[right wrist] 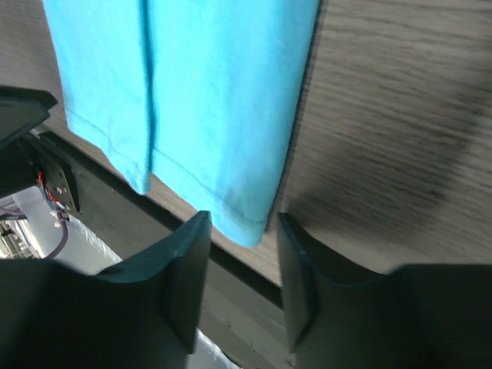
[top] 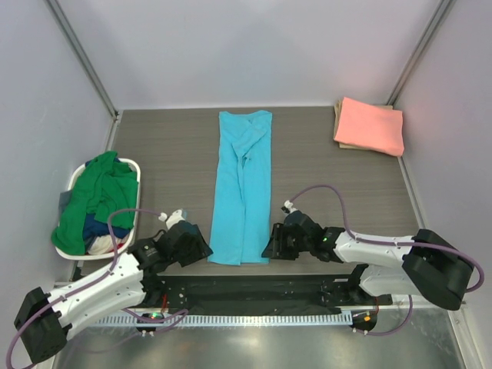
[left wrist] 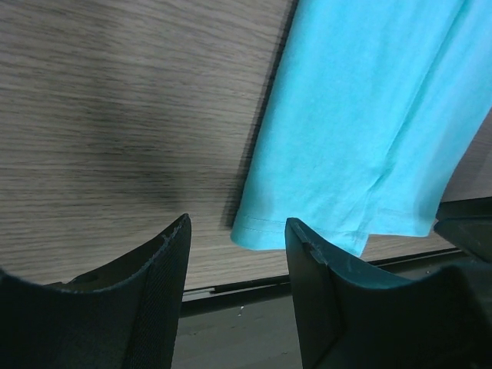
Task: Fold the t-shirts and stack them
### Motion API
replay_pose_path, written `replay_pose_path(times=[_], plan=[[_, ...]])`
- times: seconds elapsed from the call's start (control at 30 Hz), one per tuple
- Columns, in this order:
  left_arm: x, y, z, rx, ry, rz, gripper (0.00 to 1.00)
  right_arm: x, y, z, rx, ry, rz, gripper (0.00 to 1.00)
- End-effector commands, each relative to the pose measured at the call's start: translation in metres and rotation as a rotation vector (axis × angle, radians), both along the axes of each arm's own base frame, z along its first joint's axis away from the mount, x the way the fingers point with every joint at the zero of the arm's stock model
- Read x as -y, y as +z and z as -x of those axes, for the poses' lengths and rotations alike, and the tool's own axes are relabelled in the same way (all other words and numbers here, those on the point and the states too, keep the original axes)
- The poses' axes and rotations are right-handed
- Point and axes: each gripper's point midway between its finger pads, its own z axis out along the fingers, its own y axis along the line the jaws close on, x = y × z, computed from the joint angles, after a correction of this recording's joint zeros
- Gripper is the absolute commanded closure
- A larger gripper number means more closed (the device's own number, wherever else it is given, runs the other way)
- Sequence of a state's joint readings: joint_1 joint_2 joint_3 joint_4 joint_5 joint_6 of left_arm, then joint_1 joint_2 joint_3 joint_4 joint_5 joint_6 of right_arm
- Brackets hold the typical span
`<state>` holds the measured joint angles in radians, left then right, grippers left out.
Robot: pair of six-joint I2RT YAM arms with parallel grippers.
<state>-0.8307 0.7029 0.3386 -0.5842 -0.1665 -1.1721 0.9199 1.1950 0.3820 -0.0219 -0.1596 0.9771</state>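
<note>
Your left gripper [top: 204, 251] sits released at the lower centre of the top view. In its wrist view [left wrist: 234, 231] the jaws stand apart with the near left hem corner of the sky-blue t-shirt [top: 244, 188] showing in the gap, not pinched. Your right gripper [top: 269, 248] is likewise released. Its wrist view [right wrist: 242, 223] shows the opposite hem corner just ahead of the parted jaws.

The sky-blue t-shirt lies folded into a long narrow strip down the centre of the wood-grain table [top: 169, 154], its hem near the arm bases.

A salmon-pink t-shirt [top: 370, 125] lies folded at upper right, with a tan edge showing beneath it.

A green t-shirt [top: 104, 192] is heaped over a navy one [top: 98, 227] in the white basket [top: 77, 178] at left.
</note>
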Motion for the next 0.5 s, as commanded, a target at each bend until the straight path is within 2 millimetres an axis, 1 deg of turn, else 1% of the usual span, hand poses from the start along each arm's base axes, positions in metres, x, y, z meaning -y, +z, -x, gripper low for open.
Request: replay_pose_path(times=[0.0,0.17,0.27,0.3,0.37,0.4,0.47], plan=[[0.005,-0.005,0.002,-0.013,-0.003,0.028,0.46,-0.002,-0.007,-0.005,0.021,-0.02,0.002,0.57],[0.008,-0.012,0.007,-0.037,-0.012,0.054,0.46,-0.001,-0.012,-0.002,0.012,-0.017,0.005,0.67],[0.008,-0.014,0.009,-0.042,-0.011,0.055,0.46,-0.001,-0.014,-0.001,0.008,-0.018,0.003,0.68],[0.008,-0.015,0.009,-0.044,-0.01,0.055,0.46,0.001,-0.016,0.0,0.007,-0.017,0.008,0.7],[0.009,-0.017,0.008,-0.043,-0.009,0.063,0.5,0.002,-0.017,0.001,0.007,-0.017,0.004,0.73],[0.011,-0.016,0.009,-0.049,-0.016,0.073,0.53,0.003,-0.018,0.001,0.007,-0.019,0.008,0.75],[0.014,-0.016,0.009,-0.051,-0.019,0.081,0.55,0.004,-0.02,0.003,0.003,-0.016,0.008,0.8]])
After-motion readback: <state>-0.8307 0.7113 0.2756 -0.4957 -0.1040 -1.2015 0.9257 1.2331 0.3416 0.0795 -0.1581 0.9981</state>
